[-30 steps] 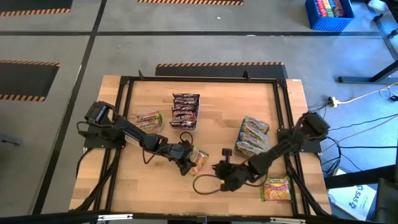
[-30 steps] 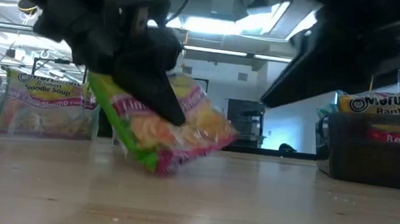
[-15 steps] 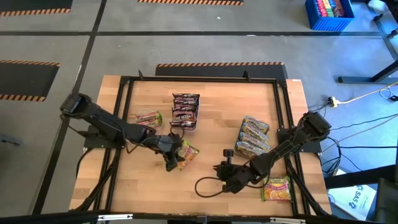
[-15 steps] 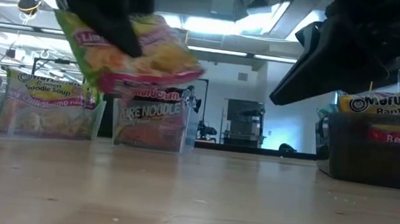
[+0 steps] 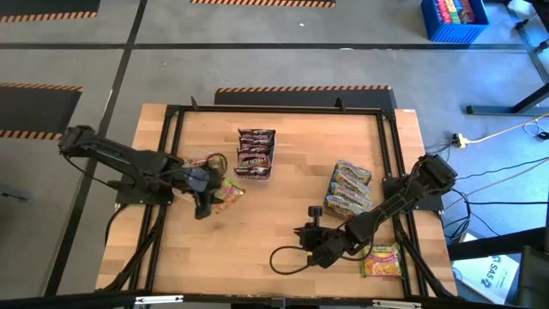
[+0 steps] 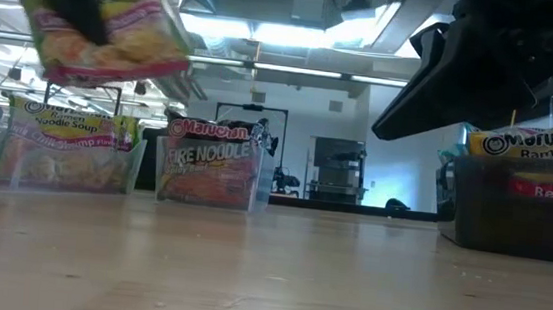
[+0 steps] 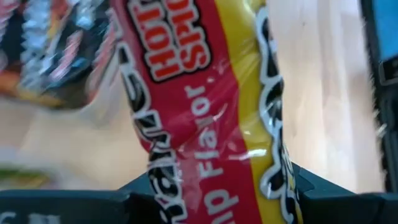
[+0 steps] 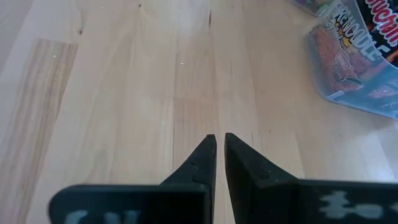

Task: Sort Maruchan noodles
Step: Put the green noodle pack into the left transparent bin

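Yellow-pink packet (image 5: pixel 227 190) grasped by left tool (image 5: pixel 208 184); low view shows it airborne; right tool (image 8: pixel 217 149) clenched.

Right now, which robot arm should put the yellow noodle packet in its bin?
The left one, probably. The left gripper already holds the yellow-pink noodle packet up beside the matching bin, while the right gripper sits shut and empty, far across the table.

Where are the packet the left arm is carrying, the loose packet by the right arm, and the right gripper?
carried packet (image 6: pixel 107 30), low view, its front face.
loose packet (image 5: pixel 383 260), high view, its middle.
right gripper (image 8: pixel 220 149), right wrist view, midway between fingertips.
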`<state>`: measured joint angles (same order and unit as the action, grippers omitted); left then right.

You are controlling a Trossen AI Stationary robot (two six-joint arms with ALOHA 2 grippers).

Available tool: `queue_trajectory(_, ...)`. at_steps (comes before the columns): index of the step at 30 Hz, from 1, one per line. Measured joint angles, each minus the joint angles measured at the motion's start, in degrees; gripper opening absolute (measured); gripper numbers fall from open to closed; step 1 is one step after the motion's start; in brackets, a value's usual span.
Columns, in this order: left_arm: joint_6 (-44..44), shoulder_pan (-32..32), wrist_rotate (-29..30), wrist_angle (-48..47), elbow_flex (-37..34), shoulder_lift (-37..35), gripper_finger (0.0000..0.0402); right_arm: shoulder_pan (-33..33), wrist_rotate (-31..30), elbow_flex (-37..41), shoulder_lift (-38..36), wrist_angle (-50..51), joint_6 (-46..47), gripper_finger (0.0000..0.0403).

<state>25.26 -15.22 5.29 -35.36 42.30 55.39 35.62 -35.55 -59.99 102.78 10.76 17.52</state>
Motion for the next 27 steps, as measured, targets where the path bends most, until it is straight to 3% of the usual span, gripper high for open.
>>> queue_trajectory(6,0.4,1.5,3.0,-15.9,0.0,-6.8,0.0149,0.0,0.0,0.0,0.0,0.1,0.0,0.0018)
queue_trajectory(13,1.1,4.8,5.8,-30.5,0.0,-7.6,0.0149,-0.1,-1.1,0.0,0.4,-0.3,-0.2,0.0018)
queue_trajectory(27,-8.8,5.8,3.7,-31.5,0.0,6.1,0.0149,0.0,-1.4,0.1,0.5,-0.2,-0.3,0.0018)
